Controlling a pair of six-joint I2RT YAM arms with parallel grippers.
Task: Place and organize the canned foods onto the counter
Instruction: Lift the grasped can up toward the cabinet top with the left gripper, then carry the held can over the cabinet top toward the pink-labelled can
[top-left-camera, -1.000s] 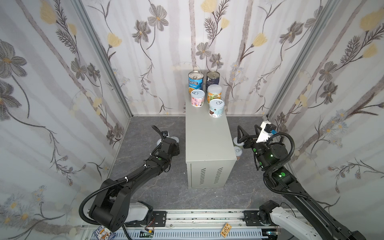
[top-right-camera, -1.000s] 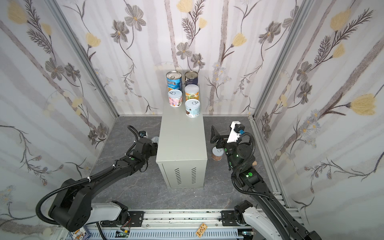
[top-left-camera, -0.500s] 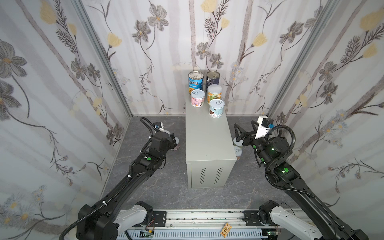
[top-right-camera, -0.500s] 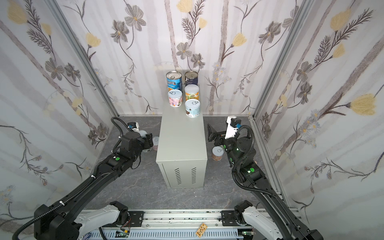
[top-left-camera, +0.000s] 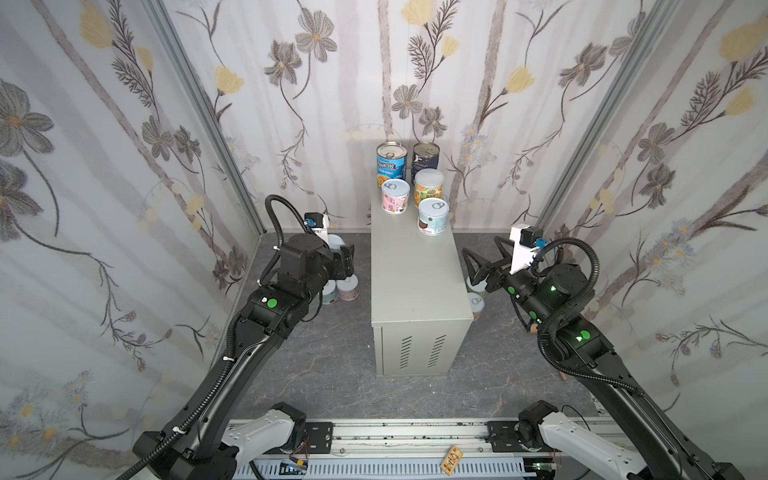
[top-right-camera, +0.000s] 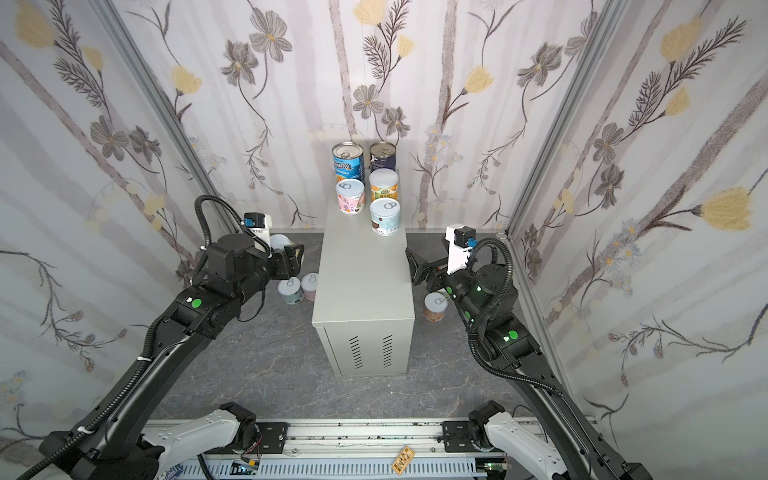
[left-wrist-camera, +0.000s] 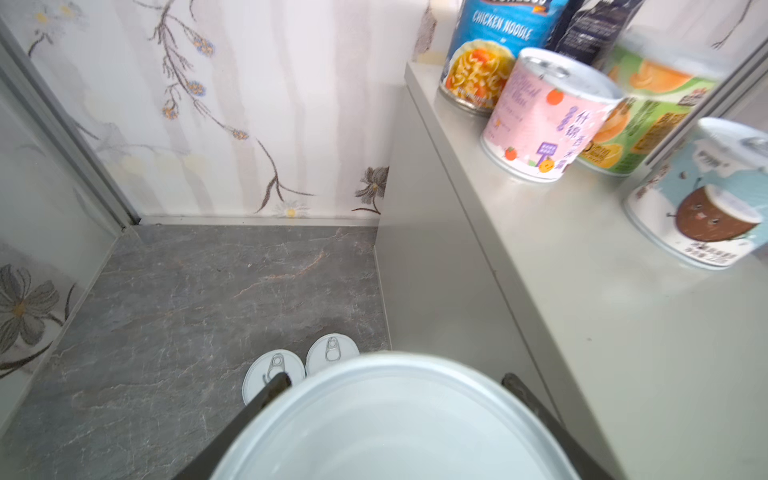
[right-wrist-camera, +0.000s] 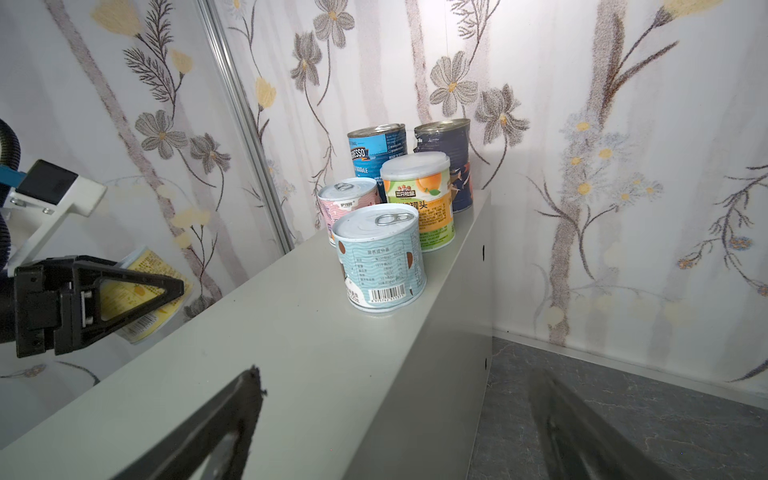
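Several canned foods stand at the far end of the counter (top-left-camera: 415, 282): a blue Progresso can (top-left-camera: 391, 160), a navy can (top-left-camera: 425, 154), a pink one (top-left-camera: 395, 195), an orange-green one (top-left-camera: 429, 188) and a light blue one (top-left-camera: 433, 216). My left gripper (top-left-camera: 345, 261) hangs left of the counter, about level with its top, shut on a yellow-labelled can (right-wrist-camera: 141, 286). That can's white lid (left-wrist-camera: 395, 424) fills the bottom middle of the left wrist view. My right gripper (top-left-camera: 478, 266) stands open and empty beside the counter's right side, fingers apart over its edge (right-wrist-camera: 397, 374).
Two white-lidded cans (top-left-camera: 348, 287) (top-left-camera: 330, 296) stand on the dark floor left of the counter. More cans (top-left-camera: 475, 304) sit on the floor to its right, under my right arm. Flowered walls close in on three sides; a rail (top-left-camera: 395, 436) runs along the front.
My left arm has lifted the can from near the floor up to the height of the counter's top. The right arm has risen a little, its gripper still open.
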